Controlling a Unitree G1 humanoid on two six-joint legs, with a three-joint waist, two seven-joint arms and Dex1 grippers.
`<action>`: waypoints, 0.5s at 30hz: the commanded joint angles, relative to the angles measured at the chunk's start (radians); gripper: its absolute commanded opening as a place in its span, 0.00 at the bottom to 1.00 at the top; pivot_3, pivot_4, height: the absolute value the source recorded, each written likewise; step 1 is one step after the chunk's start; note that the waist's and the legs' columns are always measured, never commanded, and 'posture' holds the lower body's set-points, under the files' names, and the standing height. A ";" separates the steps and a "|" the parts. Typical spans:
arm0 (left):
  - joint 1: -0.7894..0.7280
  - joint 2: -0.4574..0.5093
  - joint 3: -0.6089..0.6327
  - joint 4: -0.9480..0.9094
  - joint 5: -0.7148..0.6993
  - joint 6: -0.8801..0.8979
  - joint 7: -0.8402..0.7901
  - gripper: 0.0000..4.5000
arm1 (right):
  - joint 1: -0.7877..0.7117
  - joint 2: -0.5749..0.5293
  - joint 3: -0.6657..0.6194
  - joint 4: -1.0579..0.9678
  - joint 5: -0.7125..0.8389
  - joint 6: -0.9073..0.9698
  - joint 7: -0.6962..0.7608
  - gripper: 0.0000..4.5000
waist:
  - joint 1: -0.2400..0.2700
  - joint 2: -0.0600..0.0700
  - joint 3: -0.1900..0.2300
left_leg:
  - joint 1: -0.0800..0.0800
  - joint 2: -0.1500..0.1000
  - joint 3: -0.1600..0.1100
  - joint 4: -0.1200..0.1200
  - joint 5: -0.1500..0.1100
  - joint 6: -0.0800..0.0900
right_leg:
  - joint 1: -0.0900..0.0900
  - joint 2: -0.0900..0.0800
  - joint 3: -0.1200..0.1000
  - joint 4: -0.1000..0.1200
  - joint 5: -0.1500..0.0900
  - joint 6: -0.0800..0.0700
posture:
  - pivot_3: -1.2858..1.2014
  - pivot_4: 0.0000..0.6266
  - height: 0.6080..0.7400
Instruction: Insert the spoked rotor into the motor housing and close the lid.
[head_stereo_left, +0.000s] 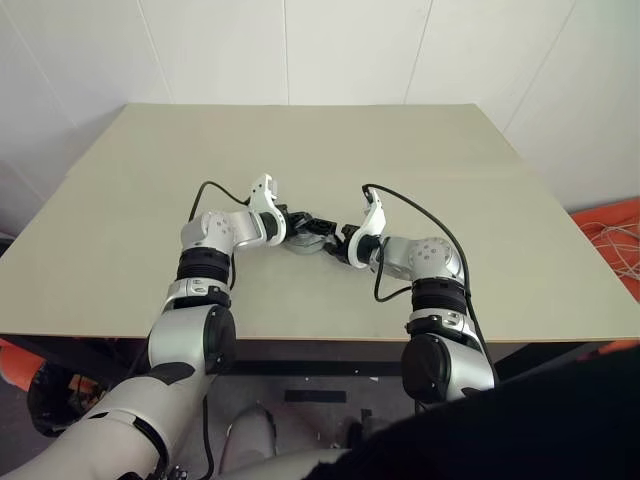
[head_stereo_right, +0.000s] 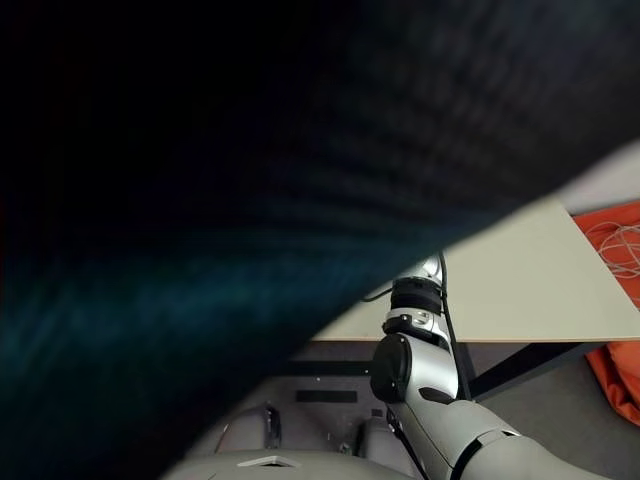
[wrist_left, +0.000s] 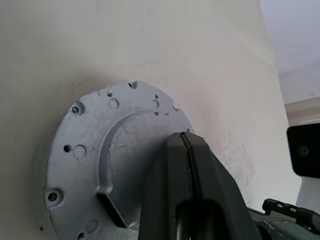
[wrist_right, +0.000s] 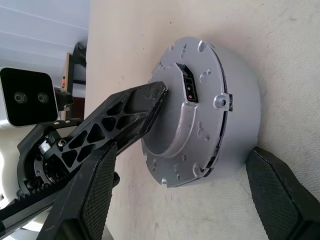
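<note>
The motor housing (wrist_right: 235, 115) is a grey round metal casing on the beige table (head_stereo_left: 130, 200), at the centre between both arms (head_stereo_left: 303, 243). Its flat face, with small holes and a dark socket, is turned toward my left gripper (wrist_left: 185, 137). That gripper is shut, and its black fingers (wrist_right: 125, 117) press their tip against the raised part of that face. My right gripper (wrist_right: 182, 155) is open, one pad on each side of the casing and straddling it without clamping. In the left eye view the two grippers (head_stereo_left: 318, 228) (head_stereo_left: 338, 245) meet over the casing. The spoked rotor is hidden from view; the lid is the casing's flat face.
An orange thing with white cables (head_stereo_left: 610, 235) lies past the table's right edge. A dark blurred mass (head_stereo_right: 250, 200) covers most of the right eye view and the lower right corner (head_stereo_left: 520, 420) of the left eye view. White walls stand behind the table.
</note>
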 joint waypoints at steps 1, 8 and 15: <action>-0.009 -0.038 -0.021 -0.003 -0.010 0.018 -0.011 0.00 | -0.070 0.070 0.060 0.026 0.061 -0.018 0.030 1.00 | -0.001 0.000 0.000 | 0.000 0.000 0.000 0.000 0.000 0.000 | 0.000 0.000 0.000 0.000 0.000 0.000 | 0.52 0.00 1.00; -0.008 -0.026 -0.020 -0.001 -0.001 0.015 -0.017 0.00 | -0.072 0.067 0.060 0.034 0.059 -0.039 0.025 1.00 | -0.001 0.000 0.000 | 0.000 0.000 0.000 0.000 0.000 -0.001 | 0.000 0.000 0.000 0.000 0.000 0.000 | 0.52 0.00 1.00; -0.001 0.016 0.008 0.040 0.006 -0.017 -0.005 0.00 | -0.073 0.059 0.074 0.042 0.062 -0.056 0.028 1.00 | -0.002 0.000 0.000 | 0.000 0.000 0.000 0.000 0.000 -0.001 | 0.000 0.000 0.000 0.000 0.000 0.000 | 0.52 0.00 1.00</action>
